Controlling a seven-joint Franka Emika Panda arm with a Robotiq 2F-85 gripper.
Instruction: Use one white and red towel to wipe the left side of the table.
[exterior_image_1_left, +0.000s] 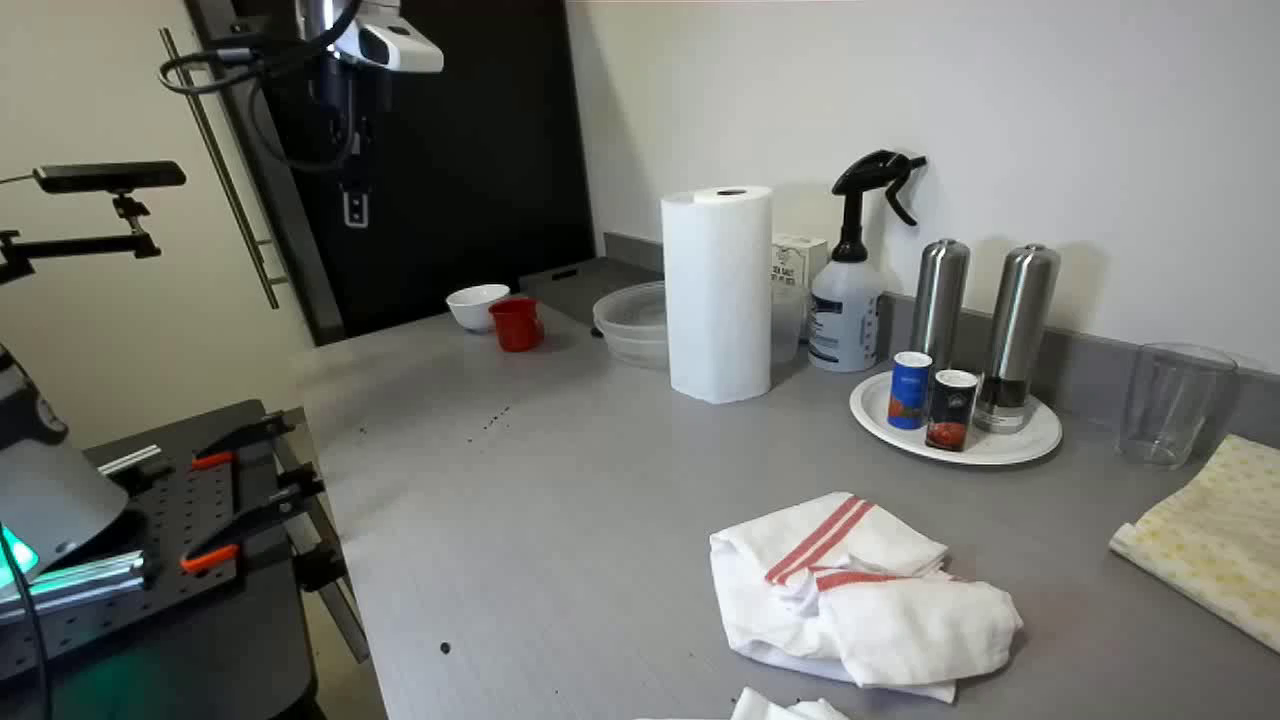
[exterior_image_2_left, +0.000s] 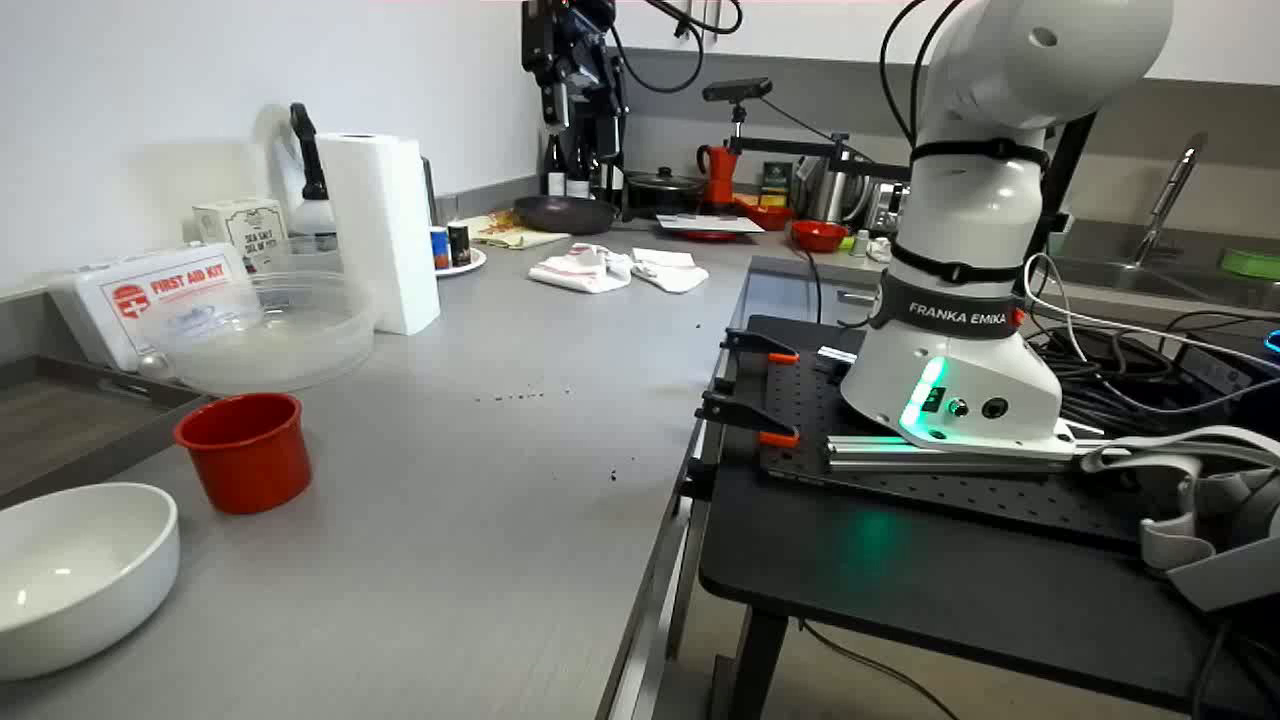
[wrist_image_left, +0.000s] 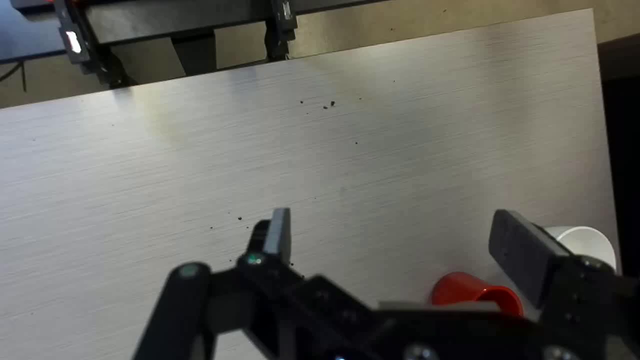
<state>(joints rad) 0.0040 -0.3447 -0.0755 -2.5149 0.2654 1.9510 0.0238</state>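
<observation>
A white towel with red stripes (exterior_image_1_left: 880, 610) lies bunched on the grey table (exterior_image_1_left: 540, 520); it also shows in an exterior view (exterior_image_2_left: 583, 268). A second white cloth (exterior_image_2_left: 670, 270) lies beside it, mostly cut off in an exterior view (exterior_image_1_left: 785, 708). Neither cloth shows in the wrist view. My gripper (wrist_image_left: 390, 215) is open and empty. It hangs high above the table, away from the towel, in both exterior views (exterior_image_1_left: 355, 205) (exterior_image_2_left: 582, 130). Small dark crumbs (wrist_image_left: 327, 105) lie scattered on the table; a line of them shows in an exterior view (exterior_image_2_left: 515, 396).
A red cup (exterior_image_1_left: 517, 325) and white bowl (exterior_image_1_left: 477, 305) stand near the far end. A paper towel roll (exterior_image_1_left: 718, 300), spray bottle (exterior_image_1_left: 845, 310), plastic container (exterior_image_2_left: 270, 340) and plate with shakers (exterior_image_1_left: 870, 425) line the wall side. A yellow cloth (exterior_image_1_left: 1220, 540) and clear glass (exterior_image_1_left: 1170, 410) sit farther along.
</observation>
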